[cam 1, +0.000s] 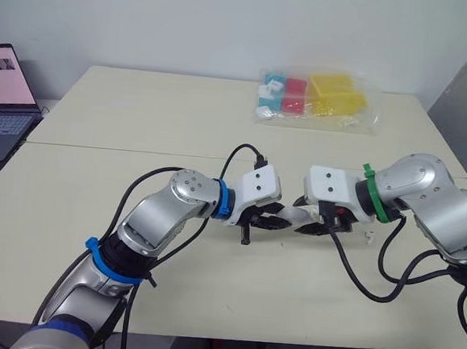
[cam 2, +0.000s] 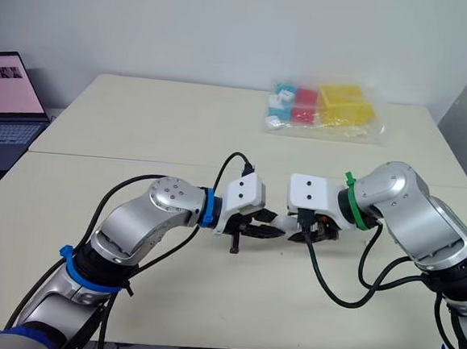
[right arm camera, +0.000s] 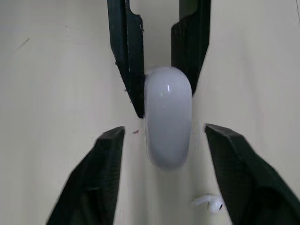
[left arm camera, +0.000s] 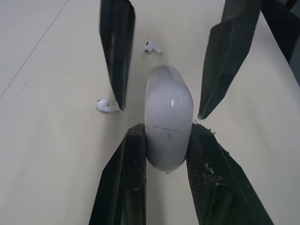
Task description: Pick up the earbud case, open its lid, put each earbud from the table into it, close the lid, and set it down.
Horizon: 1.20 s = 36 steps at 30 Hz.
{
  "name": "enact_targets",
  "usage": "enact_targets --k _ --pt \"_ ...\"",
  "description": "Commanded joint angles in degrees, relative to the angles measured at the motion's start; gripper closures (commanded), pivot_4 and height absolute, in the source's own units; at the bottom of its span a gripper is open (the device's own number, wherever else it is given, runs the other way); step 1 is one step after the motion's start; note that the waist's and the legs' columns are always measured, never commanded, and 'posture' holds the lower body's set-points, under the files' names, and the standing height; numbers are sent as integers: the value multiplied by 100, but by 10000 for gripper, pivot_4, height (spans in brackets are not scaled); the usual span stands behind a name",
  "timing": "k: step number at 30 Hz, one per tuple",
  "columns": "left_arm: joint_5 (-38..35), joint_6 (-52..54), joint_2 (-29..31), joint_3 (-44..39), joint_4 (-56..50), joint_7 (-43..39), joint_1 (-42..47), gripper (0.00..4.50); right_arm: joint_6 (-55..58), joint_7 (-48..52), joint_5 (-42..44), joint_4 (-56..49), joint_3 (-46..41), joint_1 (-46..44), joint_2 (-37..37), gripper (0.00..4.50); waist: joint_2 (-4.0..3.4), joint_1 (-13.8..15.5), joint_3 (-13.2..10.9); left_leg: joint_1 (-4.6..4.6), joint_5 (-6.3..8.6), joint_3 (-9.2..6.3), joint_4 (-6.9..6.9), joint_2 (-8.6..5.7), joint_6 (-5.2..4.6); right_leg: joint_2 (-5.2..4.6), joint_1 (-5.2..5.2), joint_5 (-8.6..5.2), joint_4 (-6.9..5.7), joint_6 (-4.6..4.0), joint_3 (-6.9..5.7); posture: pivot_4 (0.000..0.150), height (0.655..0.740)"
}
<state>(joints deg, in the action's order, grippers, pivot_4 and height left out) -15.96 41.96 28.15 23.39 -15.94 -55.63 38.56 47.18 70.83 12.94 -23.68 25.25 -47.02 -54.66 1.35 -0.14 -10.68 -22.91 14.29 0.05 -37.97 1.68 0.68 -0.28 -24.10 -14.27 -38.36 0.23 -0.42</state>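
step: lid-opening, glossy white rounded earbud case point(right arm camera: 168, 117) lid shut, mid-frame between both hands | left hand point(left arm camera: 166, 133): clamped on case's base half | right hand point(right arm camera: 164, 131): wide, fingers flanking lid end, apparently not gripping | next: likely pinch lid, hinge it back | small white earbuds point(left arm camera: 152, 47) point(left arm camera: 108, 105): on cream bench point(cam 1: 141, 119), upper left of left wrist frame

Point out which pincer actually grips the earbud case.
The left pincer: its fingers press both sides of the earbud case. The right pincer stands open around the other end, gaps on both sides.
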Motion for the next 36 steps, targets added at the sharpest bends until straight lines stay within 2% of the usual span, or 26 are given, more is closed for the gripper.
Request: enact_targets --k 1,2,3,9,12,15,18,23,27,36 --pt "63 -234 108 -32 -69 -26 -144 37030 335 -16 260 -69 -549 124 -174 5085 0 0 0 0 0 0 0 0 0 -1 1 0 0 0 1 1500 7400" --pt "104 -288 146 -51 -17 -5 -205 37030 299 35 272 -28 -668 225 -328 1249 0 2 0 1 0 1 0 0 0 -1 -2 0 -5 0 2 1500 7400" --pt "135 -325 167 -64 20 13 -241 37030 255 67 273 -6 -738 294 -438 0 0 4 0 3 0 0 0 0 0 -3 -4 -1 -10 -1 2 1500 7400" --pt "-173 -270 17 -446 106 84 -450 37030 -404 106 291 104 -1310 739 -822 0 0 0 0 6 0 6 -5 -2 0 -7 -2 -2 -21 -2 -1 1500 7400" --pt "-996 -456 -472 -1244 153 108 -881 37030 -1422 204 817 68 -2231 1019 -467 0 0 -14 0 13 0 7 -5 -1 0 -3 -3 -2 -27 -2 0 1500 7400" --pt "-1146 -719 -591 -1443 84 45 -1188 37030 -1259 46 1267 -106 -2720 1119 -236 0 0 -27 0 14 0 7 -3 0 0 2 -3 -3 -31 -2 3 1500 7400" --pt "-1232 -868 -672 -1507 115 81 -1253 37030 -1433 29 1256 -235 -2732 1191 -260 0 0 1 0 15 0 0 -5 1 0 2 0 -3 -36 -3 1 1500 7400" --pt "-1029 -1123 -672 -1343 251 94 -1156 37030 -1340 -328 972 -668 -2150 1169 -116 0 0 0 0 23 -1 7 -12 -2 0 -2 5 -2 -43 -4 3 1500 7400" --pt "-905 -1311 -646 -1242 269 60 -1109 37030 -1604 -673 451 -485 -1663 1065 172 0 0 -5 0 21 -1 10 -12 -2 0 -2 2 -2 -43 -4 3 1500 7400" --pt "-772 -1593 -557 -1080 227 -11 -1235 37030 -1745 -859 98 -48 -1381 623 634 0 0 -4 0 20 -1 6 -9 -1 0 1 0 -3 -43 -6 3 1500 7400"
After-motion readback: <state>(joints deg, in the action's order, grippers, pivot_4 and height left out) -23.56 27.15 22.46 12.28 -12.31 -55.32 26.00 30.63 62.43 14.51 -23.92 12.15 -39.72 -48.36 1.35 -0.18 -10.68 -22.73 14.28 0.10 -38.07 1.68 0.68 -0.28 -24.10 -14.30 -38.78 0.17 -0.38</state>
